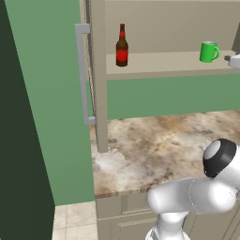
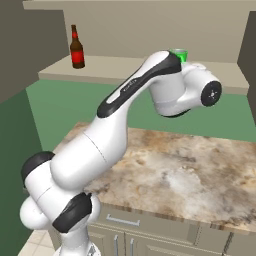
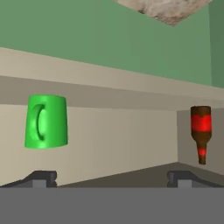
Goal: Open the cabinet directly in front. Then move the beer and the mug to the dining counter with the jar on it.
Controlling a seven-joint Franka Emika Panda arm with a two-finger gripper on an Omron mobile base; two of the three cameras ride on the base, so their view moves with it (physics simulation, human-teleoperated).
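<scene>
The cabinet (image 1: 164,65) stands open, its left door (image 1: 97,70) swung out edge-on with a grey bar handle (image 1: 82,75). On its beige shelf the beer (image 1: 122,46) stands at the left and the green mug (image 1: 208,51) at the right. My arm reaches up toward the shelf, and its wrist covers most of the mug (image 2: 179,54). The hand view is rolled upside down. In it the mug (image 3: 46,121) hangs ahead at left, handle toward me, and the beer (image 3: 201,131) is at far right. My gripper (image 3: 112,178) is open, empty and short of the mug. The dining counter and jar are out of view.
A short marble worktop (image 1: 164,145) lies under the cabinet, with beige drawers (image 2: 150,232) below it. Green wall (image 1: 47,93) fills the left and the space between worktop and shelf. The right cabinet door (image 2: 247,45) hangs open at the right edge.
</scene>
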